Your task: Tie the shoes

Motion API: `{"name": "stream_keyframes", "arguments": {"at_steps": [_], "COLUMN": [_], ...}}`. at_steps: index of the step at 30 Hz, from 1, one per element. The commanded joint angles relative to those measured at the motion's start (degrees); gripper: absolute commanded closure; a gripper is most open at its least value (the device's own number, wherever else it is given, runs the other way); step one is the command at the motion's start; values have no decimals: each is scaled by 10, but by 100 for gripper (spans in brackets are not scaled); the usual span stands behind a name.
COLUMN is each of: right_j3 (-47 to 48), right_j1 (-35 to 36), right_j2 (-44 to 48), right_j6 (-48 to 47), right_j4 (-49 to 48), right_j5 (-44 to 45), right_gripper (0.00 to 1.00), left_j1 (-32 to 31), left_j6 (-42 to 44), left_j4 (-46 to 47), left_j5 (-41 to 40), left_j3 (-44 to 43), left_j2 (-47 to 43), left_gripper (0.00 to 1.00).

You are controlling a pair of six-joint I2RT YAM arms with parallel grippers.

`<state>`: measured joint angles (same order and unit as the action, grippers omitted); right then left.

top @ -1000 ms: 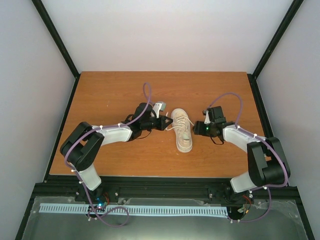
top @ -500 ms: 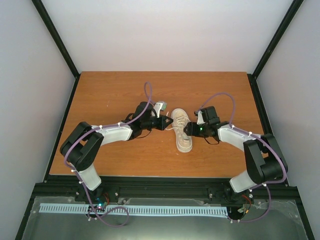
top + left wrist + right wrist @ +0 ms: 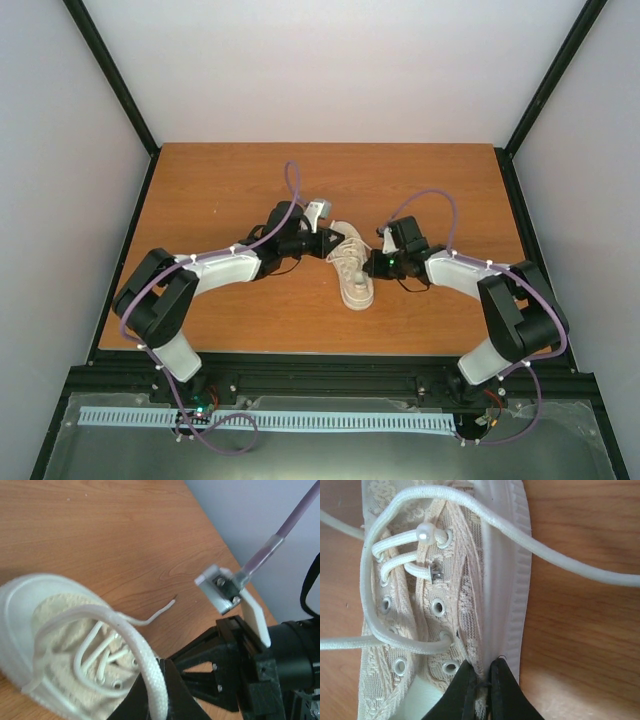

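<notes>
Swinging in toward 9 o'clock since a second ago, the right arm has brought the right jaws onto the sneaker; before, they hung off its 3 o'clock side. The sneaker has slid a little toward 9 o'clock, and its far end has turned from about 12 toward 11. The left arm has hardly shifted.

The sneaker lies near the middle of the bench, upper facing up. Its long axis runs roughly 11 to 5, with the toe away from the arm bases and the heel toward the near edge.

The right jaws are clenched on the sneaker's cream collar edge beside the last eyelet. In the wrist view the fingertips are pinched together with a sliver of fabric between them. The left jaws sit at the 9 o'clock flank, clenched on a lace that arcs up from the eyelets into them. A loose lace end trails on the wood beyond.

The arms close in on the sneaker at 9 and 3. Bare wood stretches from the toe to the far edge at 12 and out to both side edges. The heel stops well short of the near edge.
</notes>
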<state>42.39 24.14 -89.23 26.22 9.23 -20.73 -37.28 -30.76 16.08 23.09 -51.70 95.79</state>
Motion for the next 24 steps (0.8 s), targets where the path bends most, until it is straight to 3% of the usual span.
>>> {"name": "stream_keyframes", "arguments": {"at_steps": [1, 8, 15, 16, 18, 19, 21, 24], "right_j3": [0, -40, -109, -107, -96, -88, -74, -67], "right_j1": [43, 127, 155, 156, 155, 155, 150, 129], "right_j2": [5, 92, 141, 148, 172, 185, 207, 218], "right_j6": [40, 145, 214, 214, 211, 209, 200, 198], "right_j4": [35, 73, 51, 58, 85, 101, 119, 104], "right_j5": [-30, 31, 45, 58, 100, 130, 188, 246], "right_gripper": [97, 97, 94, 84, 40, 26, 13, 7], "left_j1": [4, 4, 4, 4, 4, 4, 5, 4], "left_j6": [26, 39, 19, 14, 10, 10, 12, 16], "left_j4": [-9, -46, -63, -62, -66, -69, -70, -63], "left_j5": [-16, 5, -2, -5, -13, -17, -22, -20], "left_j3": [-5, 24, 108, 120, 137, 143, 152, 162], "left_j2": [-34, -83, -136, -144, -160, -167, -179, -194], "left_gripper": [99, 99, 99, 99, 99, 99, 99, 99]}}
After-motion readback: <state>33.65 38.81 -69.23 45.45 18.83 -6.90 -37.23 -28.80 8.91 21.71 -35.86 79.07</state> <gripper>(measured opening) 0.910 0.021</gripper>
